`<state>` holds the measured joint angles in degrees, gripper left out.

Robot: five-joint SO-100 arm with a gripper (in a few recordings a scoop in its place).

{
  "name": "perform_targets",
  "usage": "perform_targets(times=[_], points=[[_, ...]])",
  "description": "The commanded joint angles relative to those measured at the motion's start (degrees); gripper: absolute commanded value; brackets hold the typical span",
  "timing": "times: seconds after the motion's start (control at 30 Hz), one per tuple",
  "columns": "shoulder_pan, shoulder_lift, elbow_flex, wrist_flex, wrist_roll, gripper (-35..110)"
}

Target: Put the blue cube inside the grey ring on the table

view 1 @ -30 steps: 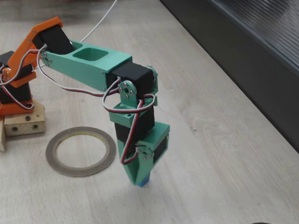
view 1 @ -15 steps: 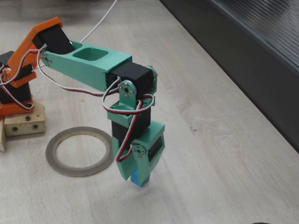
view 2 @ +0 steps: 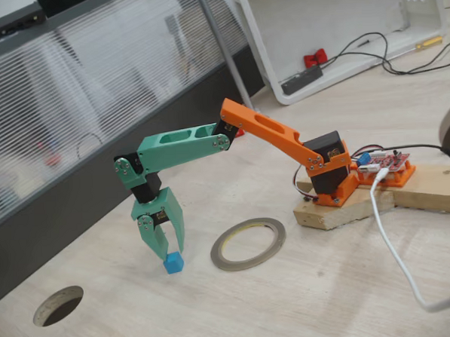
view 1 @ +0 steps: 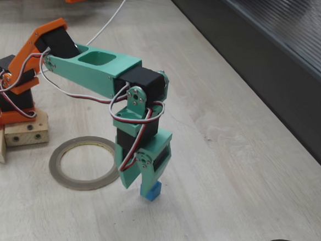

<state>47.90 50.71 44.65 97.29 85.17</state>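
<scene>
The green gripper (view 1: 148, 181) (view 2: 164, 249) points straight down on the end of the green and orange arm (view 1: 92, 66) (view 2: 208, 139), with its fingertips just above the pale wood surface (view 1: 228, 175) (view 2: 307, 300). The blue cube (view 1: 150, 191) (view 2: 172, 262) sits at the very tips of the gripper, partly between them and resting on or just off the surface; in both fixed views the fingers stand a little apart around its top, but whether they press on it cannot be told. The grey ring (view 1: 85, 162) (view 2: 248, 243) lies flat on the surface beside the gripper, to its left in one fixed view and to its right in the other, near but not touching the cube, which is outside the ring's hole. The arm's orange base (view 1: 8, 88) (view 2: 331, 174) stands on a wooden block (view 1: 22, 133) (view 2: 340, 208) beyond the ring from the gripper. A white cable (view 2: 396, 258) runs over the surface near that block.
</scene>
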Motion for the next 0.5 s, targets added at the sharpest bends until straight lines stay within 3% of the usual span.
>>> perform_targets(times=[0.0,0.23,0.47], points=[[1.1,2.2,-1.2,1.0,0.0,25],[1.1,2.2,-1.2,1.0,0.0,26],[1.1,2.2,-1.2,1.6,0.0,41]])
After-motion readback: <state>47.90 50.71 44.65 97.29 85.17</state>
